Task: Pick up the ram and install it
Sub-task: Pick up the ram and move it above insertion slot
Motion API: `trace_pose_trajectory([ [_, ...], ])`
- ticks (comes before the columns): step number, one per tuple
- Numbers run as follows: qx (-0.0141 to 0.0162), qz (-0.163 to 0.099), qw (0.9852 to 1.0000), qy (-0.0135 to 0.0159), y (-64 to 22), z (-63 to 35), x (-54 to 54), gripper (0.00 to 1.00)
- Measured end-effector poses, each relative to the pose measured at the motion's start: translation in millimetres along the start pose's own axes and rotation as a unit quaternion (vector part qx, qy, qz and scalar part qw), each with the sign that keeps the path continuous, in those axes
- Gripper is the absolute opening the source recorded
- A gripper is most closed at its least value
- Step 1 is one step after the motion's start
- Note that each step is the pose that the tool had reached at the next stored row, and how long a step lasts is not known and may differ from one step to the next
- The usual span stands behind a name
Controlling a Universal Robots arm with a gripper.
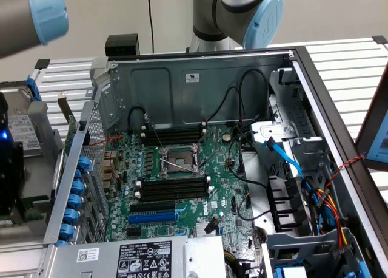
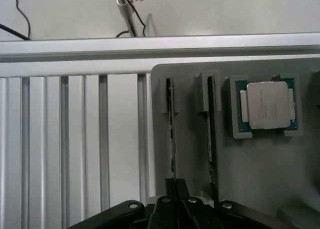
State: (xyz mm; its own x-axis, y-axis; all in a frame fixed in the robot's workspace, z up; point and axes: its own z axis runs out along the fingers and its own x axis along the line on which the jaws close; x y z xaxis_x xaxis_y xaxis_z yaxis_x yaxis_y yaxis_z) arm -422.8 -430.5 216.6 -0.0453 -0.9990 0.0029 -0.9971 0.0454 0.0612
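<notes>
Two long narrow sticks stand on edge in a grey holder tray [image 2: 250, 164]. The ram [image 2: 172, 134] is the stick on the side nearest the slatted aluminium table. The other stick [image 2: 210, 139] stands beside the processor chip. My gripper [image 2: 176, 188] is directly over the near end of the ram, its two dark fingers pressed together with only a thin seam between them and nothing held. In the exterior view the motherboard [image 1: 182, 169] lies in the open computer case, with long black slots [image 1: 173, 187] on both sides of the processor socket [image 1: 177, 161].
A processor chip [image 2: 267, 105] sits in its own recess of the tray. The ribbed aluminium table [image 2: 75, 139] lies beside the tray. In the case, black cables [image 1: 242, 90], blue and coloured wires [image 1: 315, 193] and the metal walls [image 1: 182, 84] crowd the motherboard. A power supply [image 1: 133, 260] is in front.
</notes>
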Motion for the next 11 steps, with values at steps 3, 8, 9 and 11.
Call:
trace_pose_trajectory([
  [3, 0.0003, 0.000, 1.0000, -0.0001, 0.8, -12.4, 0.0, 0.12],
  [8, 0.0008, 0.000, 1.0000, -0.0001, 2.9, -35.1, 0.1, 0.12],
  [9, 0.0008, 0.000, 1.0000, -0.0001, 3.4, -39.6, 0.1, 0.12],
  [11, 0.0009, 0.000, 1.0000, -0.0001, 4.3, -48.6, 0.2, 0.12],
])
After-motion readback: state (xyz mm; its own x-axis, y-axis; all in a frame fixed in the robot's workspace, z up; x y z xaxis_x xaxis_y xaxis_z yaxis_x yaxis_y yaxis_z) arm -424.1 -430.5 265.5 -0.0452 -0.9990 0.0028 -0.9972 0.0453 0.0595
